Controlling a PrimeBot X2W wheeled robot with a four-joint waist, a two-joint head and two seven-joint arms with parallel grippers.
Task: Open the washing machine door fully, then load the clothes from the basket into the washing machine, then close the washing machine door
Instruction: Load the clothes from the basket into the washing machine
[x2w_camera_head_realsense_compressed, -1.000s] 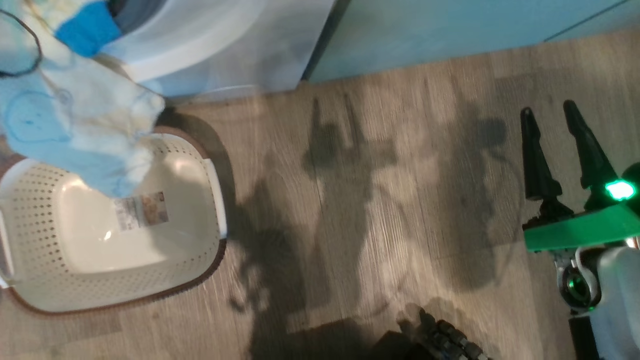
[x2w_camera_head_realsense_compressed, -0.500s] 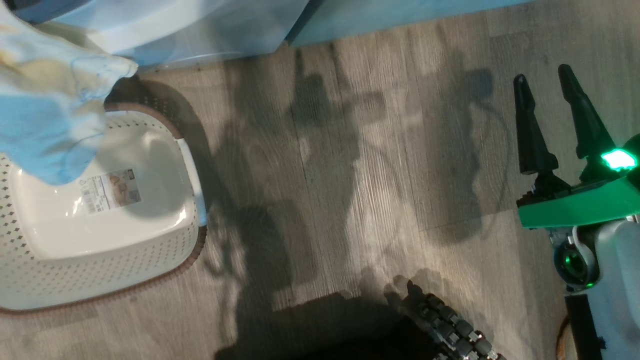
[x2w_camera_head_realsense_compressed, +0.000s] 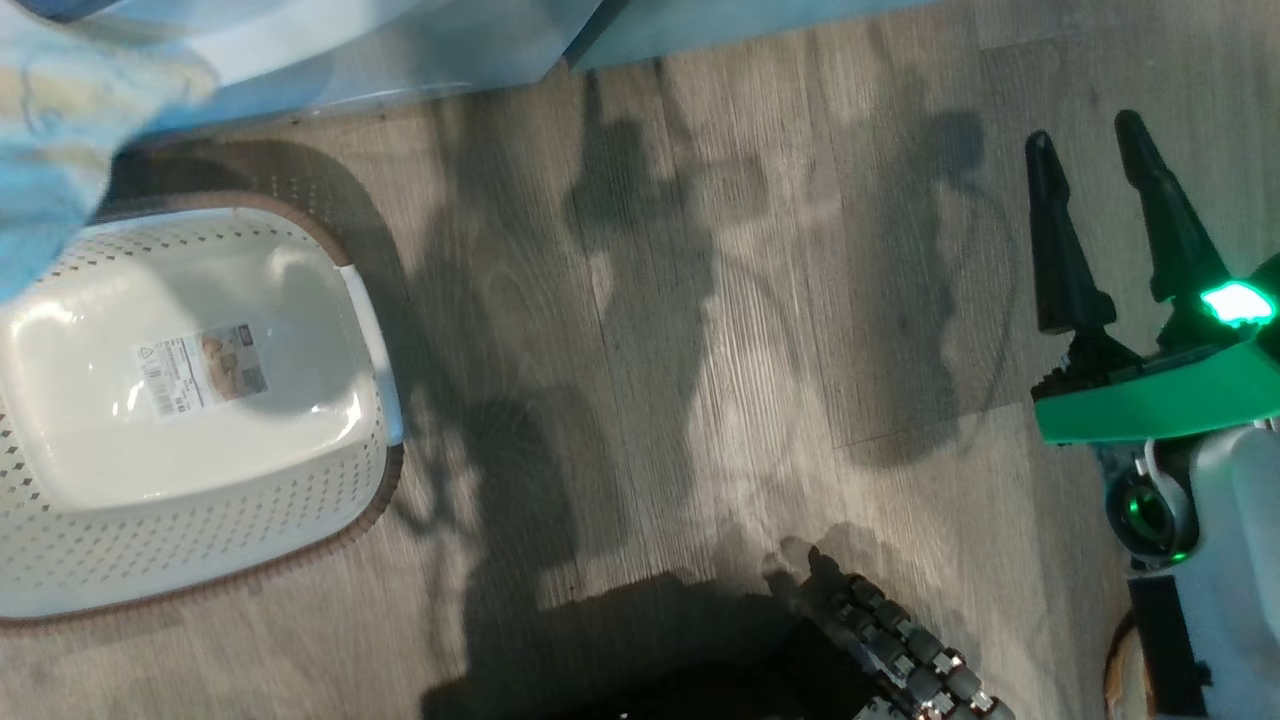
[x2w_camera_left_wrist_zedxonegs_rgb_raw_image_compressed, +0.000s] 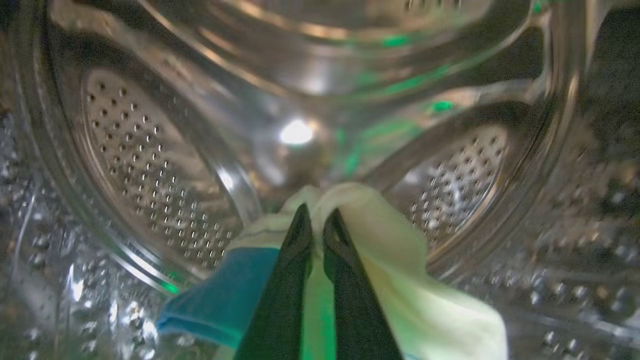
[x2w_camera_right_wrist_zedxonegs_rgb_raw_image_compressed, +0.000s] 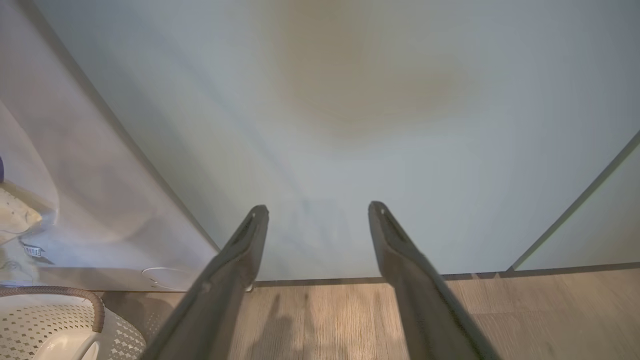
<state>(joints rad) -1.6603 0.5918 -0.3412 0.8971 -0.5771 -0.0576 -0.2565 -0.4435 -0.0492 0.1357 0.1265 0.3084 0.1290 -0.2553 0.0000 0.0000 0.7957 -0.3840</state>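
The left gripper (x2w_camera_left_wrist_zedxonegs_rgb_raw_image_compressed: 316, 220) reaches into the steel drum of the washing machine (x2w_camera_left_wrist_zedxonegs_rgb_raw_image_compressed: 150, 150), its two dark fingers drawn almost together on a fold of the clothes (x2w_camera_left_wrist_zedxonegs_rgb_raw_image_compressed: 380, 240). The pale yellow cloth with its blue trim hangs from the pinch at the lower centre of the left wrist view, apparently carried deep so that it drops inside the drum and not on the seal. In the head view a blurred trailing part of the clothes (x2w_camera_head_realsense_compressed: 60, 130) fills the upper left corner beside the machine's white front (x2w_camera_head_realsense_compressed: 300, 40). Just below it, the basket (x2w_camera_head_realsense_compressed: 200, 550) sits on the wood floor (x2w_camera_head_realsense_compressed: 700, 350) close to the machine, its label showing on the pale bottom. At the right edge of the frame the right gripper (x2w_camera_head_realsense_compressed: 1085, 135) hovers over the floor with fingers spread wide and nothing between them. It faces the teal cabinet (x2w_camera_right_wrist_zedxonegs_rgb_raw_image_compressed: 350, 125), seemingly parked out of the loading arm's way.
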